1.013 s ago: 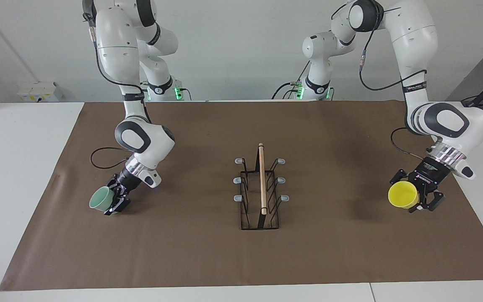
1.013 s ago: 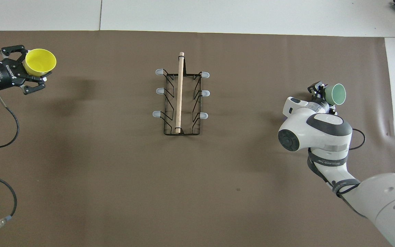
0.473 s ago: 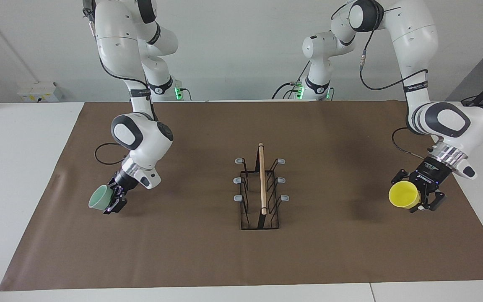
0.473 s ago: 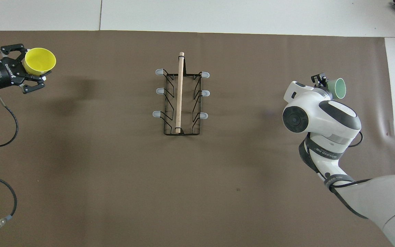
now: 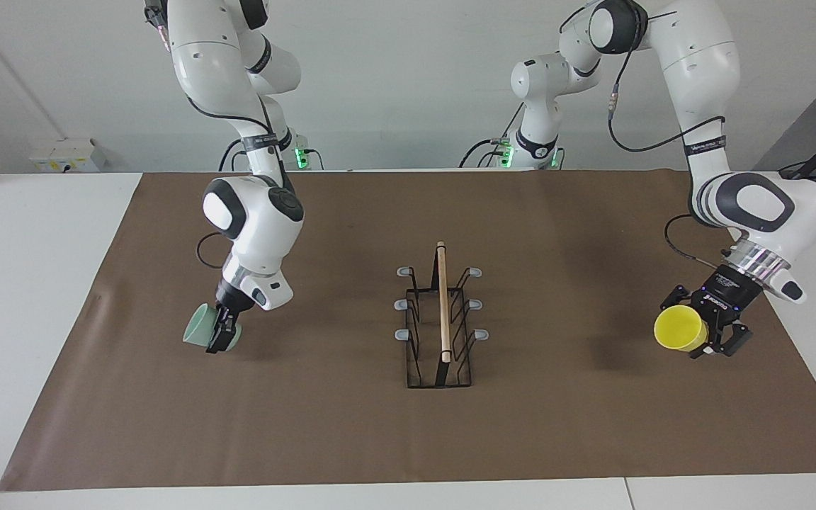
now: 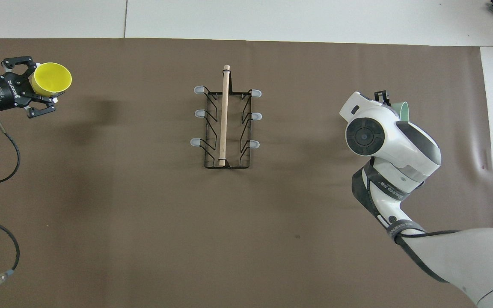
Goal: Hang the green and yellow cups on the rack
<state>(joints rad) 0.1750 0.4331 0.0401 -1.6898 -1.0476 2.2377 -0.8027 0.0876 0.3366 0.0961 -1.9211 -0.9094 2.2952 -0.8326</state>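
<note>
**Both cups aloft, rack still bare**

Swinging inward since a second ago, the right arm carries its small pale mint-green tapered plastic cup point(image 5: 202, 333) closer to the middle of the table, the wrist now turned so the cup lies on its side, mouth pointing toward the right arm's end. The right gripper point(image 5: 224, 334) is closed on that cup, just above the brown paper table cover point(image 5: 351, 439).

Between the two arms, the narrow black wire rack point(image 5: 439, 333) with its long light wooden rod stands in the middle of the cover, all six grey-tipped pegs empty.

Over the left arm's end of the table, the left gripper point(image 5: 707, 333) has barely shifted. Its fingers grip the bright yellow tapered plastic cup point(image 5: 680, 329), also tipped sideways and held off the cover.

Judging by this, the carry to the rack is under way. The next move likely calls for bringing each cup's open mouth round to face a peg tip, then sliding it on squarely; a tilted approach could nudge the light frame.
</note>
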